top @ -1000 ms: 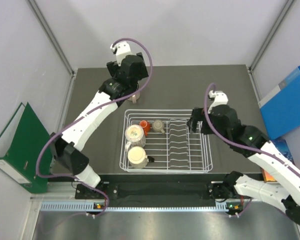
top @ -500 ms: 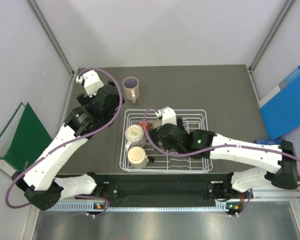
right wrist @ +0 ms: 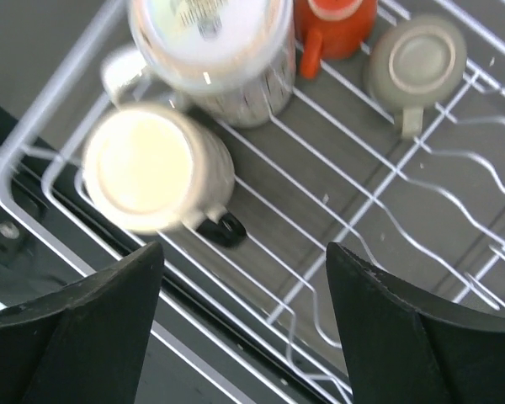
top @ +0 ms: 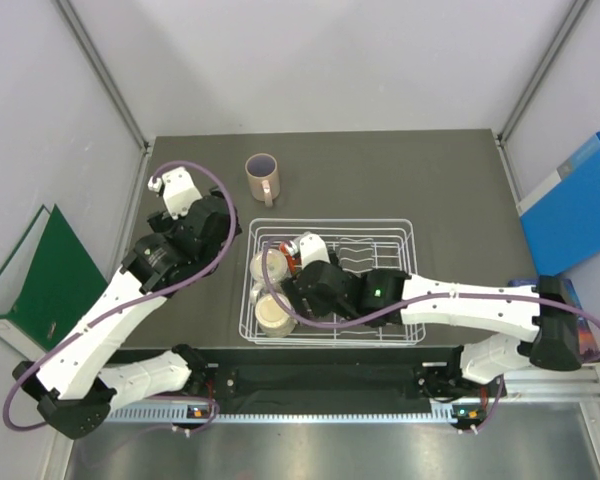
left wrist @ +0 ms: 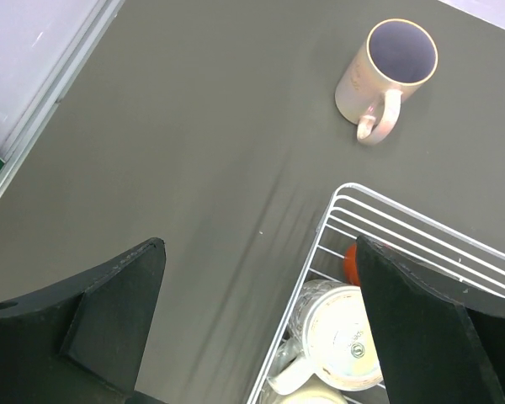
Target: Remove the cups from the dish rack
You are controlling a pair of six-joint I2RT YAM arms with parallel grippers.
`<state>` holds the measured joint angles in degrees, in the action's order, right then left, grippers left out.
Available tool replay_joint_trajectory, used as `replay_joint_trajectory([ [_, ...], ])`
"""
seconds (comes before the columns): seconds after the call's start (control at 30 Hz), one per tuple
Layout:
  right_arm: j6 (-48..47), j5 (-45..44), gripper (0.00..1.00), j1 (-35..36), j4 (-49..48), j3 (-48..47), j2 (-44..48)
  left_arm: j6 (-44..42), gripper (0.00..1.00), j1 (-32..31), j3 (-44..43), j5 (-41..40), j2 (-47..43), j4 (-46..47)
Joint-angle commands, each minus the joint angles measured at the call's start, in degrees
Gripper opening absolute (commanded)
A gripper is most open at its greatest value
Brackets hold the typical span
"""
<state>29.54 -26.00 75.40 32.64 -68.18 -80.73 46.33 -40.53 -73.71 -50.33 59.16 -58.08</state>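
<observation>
The white wire dish rack [top: 380, 222] lies mid-table. In the right wrist view it holds upside-down cups: a cream mug [right wrist: 151, 168], a speckled mug [right wrist: 215, 50], a small red-orange cup [right wrist: 332, 21] and a small tan cup [right wrist: 412, 59]. My right gripper [right wrist: 244, 328] hovers open above the rack's near-left part, beside the cream mug, holding nothing. The pinkish-beige mug [top: 263, 178] with a purple inside stands upright on the table behind the rack. My left gripper [left wrist: 261, 337] is open and empty above the table at the rack's far-left corner [left wrist: 387, 220], well short of the pink mug [left wrist: 387, 71].
A green binder [top: 40, 290] leans off the table's left side. A blue folder [top: 575, 205] lies off the right side. Grey walls close the back and both sides. The right arm [top: 460, 300] stretches across the rack's near half.
The left gripper moved away from above the pinkish mug behind the rack and pulled back to the near left. The right arm swung from the rack's right side to above the cups on its left.
</observation>
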Motion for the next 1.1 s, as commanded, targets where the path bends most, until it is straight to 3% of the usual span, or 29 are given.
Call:
replay_joint_trajectory([
  [0.0,-3.87,4.02,0.79,0.98,-0.12,5.85,5.66,-1.41,0.99,-0.16,1.2,0.23,-1.59,2.09],
  [0.2,-5.81,7.89,0.8,1.16,-2.23,9.91,7.52,-1.85,0.99,-0.16,2.08,1.72,-0.45,3.5],
  [0.73,-12.05,12.99,0.78,3.09,-10.49,8.33,-5.57,1.4,0.99,-0.16,3.31,2.78,-0.7,-0.98],
  [1.07,-14.86,13.43,0.6,2.74,-12.52,5.25,-12.34,2.72,0.99,-0.16,3.75,2.6,-2.46,-3.35],
])
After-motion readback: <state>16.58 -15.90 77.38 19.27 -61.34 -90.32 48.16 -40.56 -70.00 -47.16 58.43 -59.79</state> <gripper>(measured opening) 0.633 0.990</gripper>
